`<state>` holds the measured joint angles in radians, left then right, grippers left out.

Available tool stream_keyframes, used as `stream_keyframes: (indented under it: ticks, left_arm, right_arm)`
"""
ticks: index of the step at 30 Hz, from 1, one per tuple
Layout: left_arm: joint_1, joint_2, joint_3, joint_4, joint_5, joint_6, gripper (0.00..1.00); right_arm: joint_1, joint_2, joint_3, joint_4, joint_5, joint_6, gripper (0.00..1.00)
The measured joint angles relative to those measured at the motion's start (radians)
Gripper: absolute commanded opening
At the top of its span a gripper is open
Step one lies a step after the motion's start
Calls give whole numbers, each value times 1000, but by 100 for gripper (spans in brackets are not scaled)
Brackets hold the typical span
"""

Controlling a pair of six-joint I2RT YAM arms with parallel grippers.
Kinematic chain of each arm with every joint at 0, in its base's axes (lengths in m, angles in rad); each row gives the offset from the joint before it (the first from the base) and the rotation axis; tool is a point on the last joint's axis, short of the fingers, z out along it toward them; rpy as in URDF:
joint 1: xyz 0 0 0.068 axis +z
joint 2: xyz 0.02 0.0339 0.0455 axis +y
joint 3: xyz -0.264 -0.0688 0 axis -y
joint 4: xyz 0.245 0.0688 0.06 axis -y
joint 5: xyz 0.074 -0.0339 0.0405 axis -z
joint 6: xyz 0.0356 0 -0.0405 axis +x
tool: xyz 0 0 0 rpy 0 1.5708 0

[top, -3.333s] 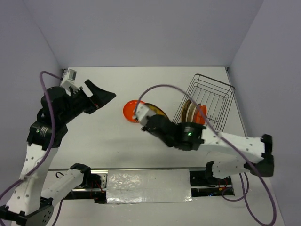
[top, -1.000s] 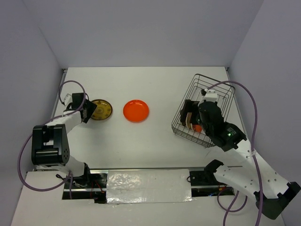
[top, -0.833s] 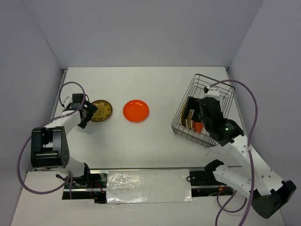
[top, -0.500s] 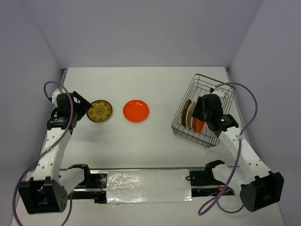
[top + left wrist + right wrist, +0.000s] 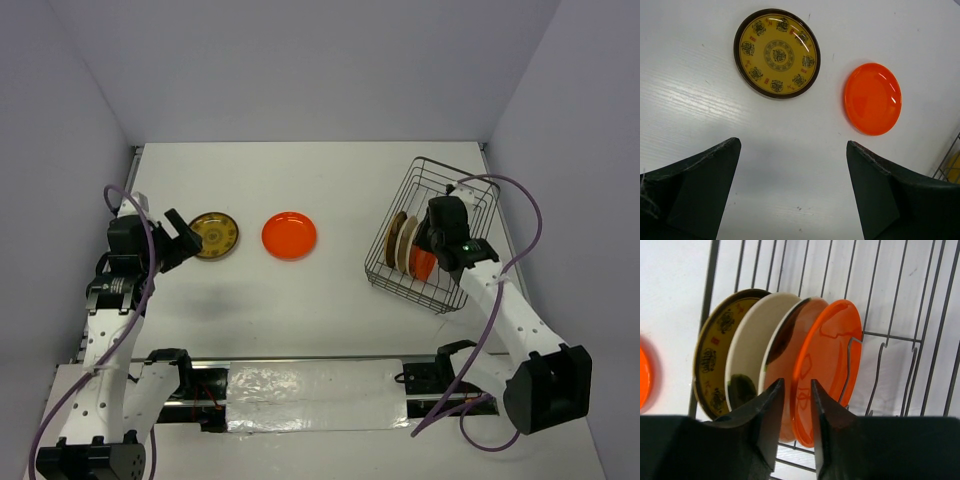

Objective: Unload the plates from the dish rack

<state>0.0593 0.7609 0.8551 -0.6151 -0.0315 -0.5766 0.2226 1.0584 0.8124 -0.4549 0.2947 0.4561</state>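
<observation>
A dark brown plate with a yellow patterned centre (image 5: 215, 236) (image 5: 777, 54) and a bright orange plate (image 5: 289, 235) (image 5: 872, 98) lie flat on the white table. The wire dish rack (image 5: 470, 187) (image 5: 900, 300) at the right holds several upright plates: a yellow-patterned one (image 5: 712, 365), a cream one (image 5: 750, 340), a glossy cream-brown one (image 5: 785, 340) and an orange one (image 5: 832, 345). My right gripper (image 5: 425, 243) (image 5: 796, 382) hovers over them, jaws narrowly apart astride the orange plate's rim. My left gripper (image 5: 183, 238) (image 5: 793, 144) is wide open and empty, just left of the patterned plate.
The rack stands skewed near the table's right edge and the right wall. The left arm's purple cable (image 5: 120, 200) loops by the left wall. Bare white table (image 5: 300, 300) lies between the flat plates and the rack.
The patterned plate that my right gripper carried now lies on the table. My left gripper has drawn back from it slightly. My right gripper has returned over the rack's plates.
</observation>
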Motion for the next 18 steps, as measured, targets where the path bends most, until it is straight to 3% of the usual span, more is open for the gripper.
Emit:
stream_keyframes:
  ticks: [4,5,6,8,14,18]
  left_arm:
    - [-1,1,0,-3,29,28,99]
    - [-2,1,0,-3,34,31,99]
    - [-3,2,0,-3,39,32,99]
    - [-3,3,0,-3,47,36,99]
    - [-3,18,14,-24,71,53,99]
    - [-3,65,126,-68,90,53,99]
  right_arm:
    - [-17,27,-20,16,-5,0,31]
    - [-19,35,-20,21,-7,0,13]
    - [-21,43,-20,27,-11,0,13]
    - [-21,43,-20,32,-22,6,3]
    - [-27,-21,6,-11,-48,-4,0]
    - [-27,-111,127,-84,-88,-43,0]
